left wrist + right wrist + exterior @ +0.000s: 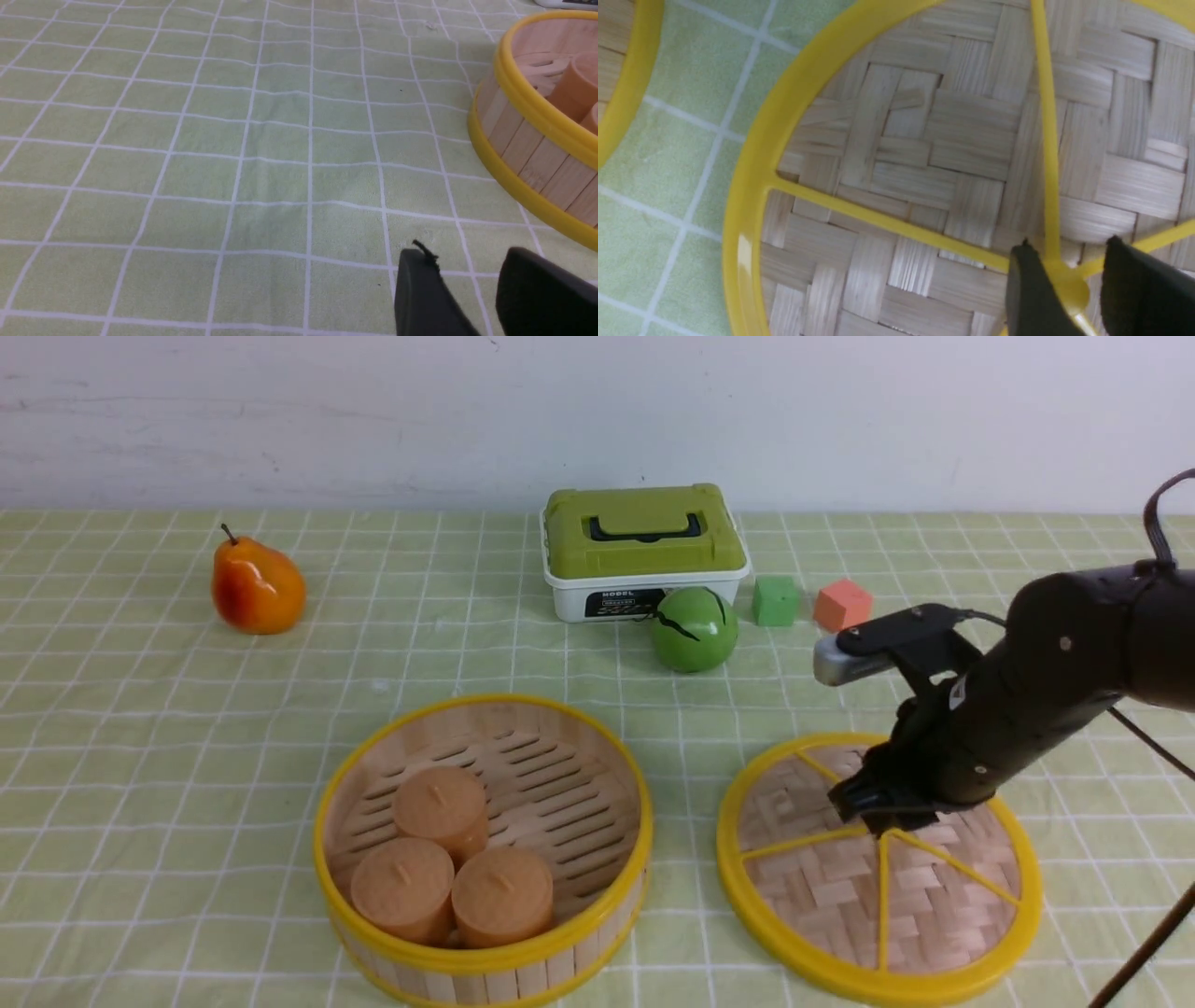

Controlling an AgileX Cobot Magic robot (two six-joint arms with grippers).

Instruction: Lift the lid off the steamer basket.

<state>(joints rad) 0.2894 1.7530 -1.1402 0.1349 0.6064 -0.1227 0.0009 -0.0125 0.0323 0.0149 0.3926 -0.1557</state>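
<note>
Between the jaws: the yellow hub [1066, 289] of the lid [840, 887]. The right gripper [1069, 245] has its jaws spread to either side of the hub. A sliver of weave shows beside one finger, so it reads as straddling, not pinching.
Under the jaws: the lid lies flat on the checked cloth [187, 728], spoked face up.
Lid heading: it is round, so it has no long axis. Its flat face points up, and one spoke runs from the hub straight back toward the robot.
Left of the jaws: the steamer basket [485, 723] stands uncovered, with a strip of cloth between its rim and the lid's. Three orange cylinders [443, 807] sit inside.
Farther left: the left gripper [465, 254], jaws apart over bare cloth, holding nothing.
Progress: the lid is off and set down, so the task looks nearly done. Judged left is only for the right arm to lift clear.
</note>
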